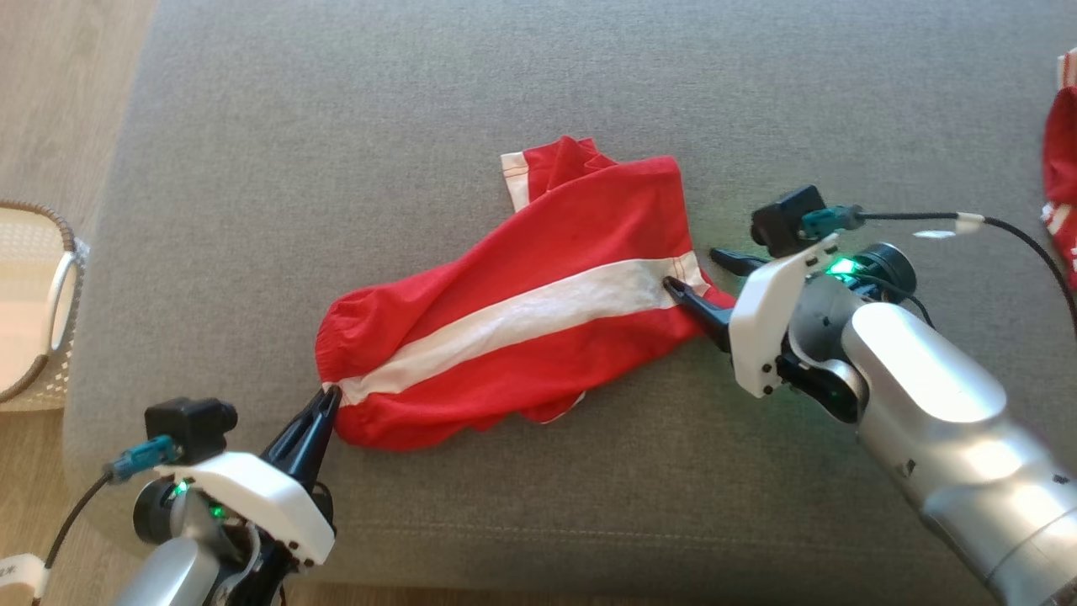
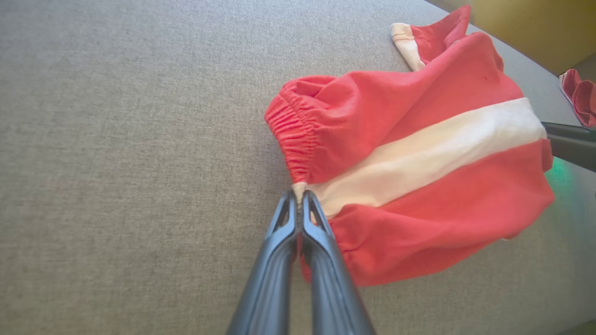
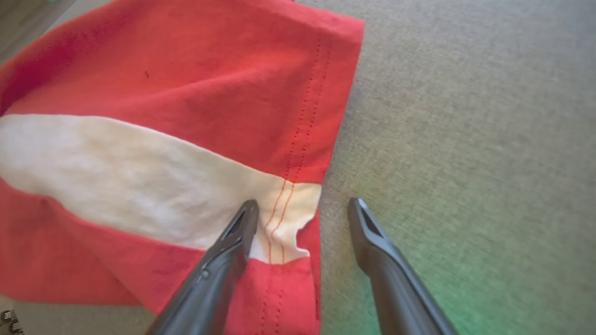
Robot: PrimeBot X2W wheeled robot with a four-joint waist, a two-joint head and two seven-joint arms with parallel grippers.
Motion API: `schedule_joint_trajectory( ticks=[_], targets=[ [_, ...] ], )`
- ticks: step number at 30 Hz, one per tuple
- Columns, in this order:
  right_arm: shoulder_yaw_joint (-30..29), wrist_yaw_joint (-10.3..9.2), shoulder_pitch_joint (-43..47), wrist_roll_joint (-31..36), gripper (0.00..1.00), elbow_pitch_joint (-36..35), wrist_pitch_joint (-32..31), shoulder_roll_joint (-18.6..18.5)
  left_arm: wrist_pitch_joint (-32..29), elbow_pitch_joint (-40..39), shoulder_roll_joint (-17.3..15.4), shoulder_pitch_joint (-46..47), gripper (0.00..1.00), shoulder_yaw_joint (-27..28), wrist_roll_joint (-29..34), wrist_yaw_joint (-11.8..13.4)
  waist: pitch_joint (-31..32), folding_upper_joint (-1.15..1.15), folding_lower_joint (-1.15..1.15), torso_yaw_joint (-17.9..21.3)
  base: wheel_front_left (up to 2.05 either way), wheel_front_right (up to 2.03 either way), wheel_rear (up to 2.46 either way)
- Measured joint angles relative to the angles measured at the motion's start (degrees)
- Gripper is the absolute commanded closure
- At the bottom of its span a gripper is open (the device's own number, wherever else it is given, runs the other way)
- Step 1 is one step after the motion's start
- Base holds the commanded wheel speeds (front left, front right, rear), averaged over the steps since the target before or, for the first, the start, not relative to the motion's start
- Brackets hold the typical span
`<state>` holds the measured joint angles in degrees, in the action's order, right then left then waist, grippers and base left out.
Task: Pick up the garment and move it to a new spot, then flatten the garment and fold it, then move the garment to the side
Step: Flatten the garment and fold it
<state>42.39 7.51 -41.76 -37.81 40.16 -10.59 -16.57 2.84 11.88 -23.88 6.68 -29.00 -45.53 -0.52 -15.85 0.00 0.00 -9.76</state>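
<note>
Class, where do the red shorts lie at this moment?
In the head view the red shorts lie at the middle of the grey cushion, between the left gripper, shut on their waistband, and the open right gripper straddling their hem.

A broad grey fabric cushion (image 1: 336,126) spans most of the head view, with a stitched seam running along its lower edge. Pale wooden floor (image 1: 59,84) shows in the upper left corner. A woven basket (image 1: 52,220) with a dark rim and pale lining stands at the left edge. A red cloth (image 1: 1060,151) lies at the right edge. Soft daylight falls evenly. A yellow surface (image 2: 535,28) fills the upper right of the left wrist view.
</note>
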Motion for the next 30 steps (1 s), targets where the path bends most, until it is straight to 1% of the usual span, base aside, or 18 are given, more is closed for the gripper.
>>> schedule_joint_trajectory(
  ticks=[1,2,3,6,8,12,16,21,26,27,30],
  targets=[
    [1.0,-0.01,-0.5,-0.3,0.49,0.2,0.2,0.0,0.1,0.4,0.2,0.3,1.0,-0.1,0.0,0.0,0.0,0.0,0.0,-0.2,0.0,0.0,0.0],
    [1.8,-0.01,-0.9,-0.6,0.73,0.5,0.6,0.0,0.2,0.7,0.3,0.5,1.0,-0.1,0.0,-0.1,0.0,0.0,0.0,-0.3,0.0,0.0,0.0],
    [2.8,-0.01,-1.1,-0.8,1.0,0.8,1.2,-0.1,0.4,1.0,0.4,0.6,1.0,-0.1,0.0,-0.1,0.1,0.0,0.0,-0.3,0.0,0.0,0.0],
    [4.8,0.0,-1.1,-0.9,1.0,1.7,4.5,-0.6,1.7,1.1,0.5,0.6,1.0,-0.1,0.4,-0.1,0.7,0.0,0.0,-0.2,0.0,0.0,0.0],
    [5.0,0.0,-1.0,-1.0,1.0,2.6,7.4,-1.0,3.0,0.8,0.4,0.5,1.0,-0.1,0.7,-0.1,1.4,0.0,0.0,0.1,0.0,0.0,0.0],
    [3.9,0.0,-1.0,-1.3,1.0,3.2,12.6,-2.4,5.7,-1.5,0.2,0.5,1.0,0.2,2.6,0.3,2.7,0.0,0.0,1.7,0.0,0.0,0.0],
    [1.9,0.0,-1.1,-2.1,1.0,2.7,16.9,-3.7,8.2,-4.6,-0.5,0.9,1.0,0.7,4.9,1.0,3.8,0.0,0.0,4.6,0.0,0.0,0.0],
    [-2.9,0.0,-1.8,-2.1,1.0,0.9,22.0,-5.4,9.5,-7.6,-1.6,6.4,1.0,1.6,8.7,0.9,5.1,0.0,0.0,9.2,0.0,0.0,0.0],
    [-10.4,0.0,-5.6,-2.0,1.0,-2.6,24.5,-6.2,8.9,-10.1,-2.5,16.6,1.0,2.0,10.0,-1.6,6.8,0.0,0.0,13.5,0.0,0.0,0.0],
    [-10.4,0.0,-5.6,-2.0,1.0,-2.6,24.5,-6.2,8.9,-10.1,-2.5,16.6,1.0,2.0,10.0,-1.6,6.8,0.0,0.0,13.5,0.0,0.0,0.0],
    [-15.5,0.0,-7.6,-1.1,1.0,-4.2,24.8,-6.3,6.7,-10.3,-3.0,23.6,1.0,1.9,10.1,-3.6,8.2,0.0,0.0,15.3,0.0,0.0,0.0]
  ],
)
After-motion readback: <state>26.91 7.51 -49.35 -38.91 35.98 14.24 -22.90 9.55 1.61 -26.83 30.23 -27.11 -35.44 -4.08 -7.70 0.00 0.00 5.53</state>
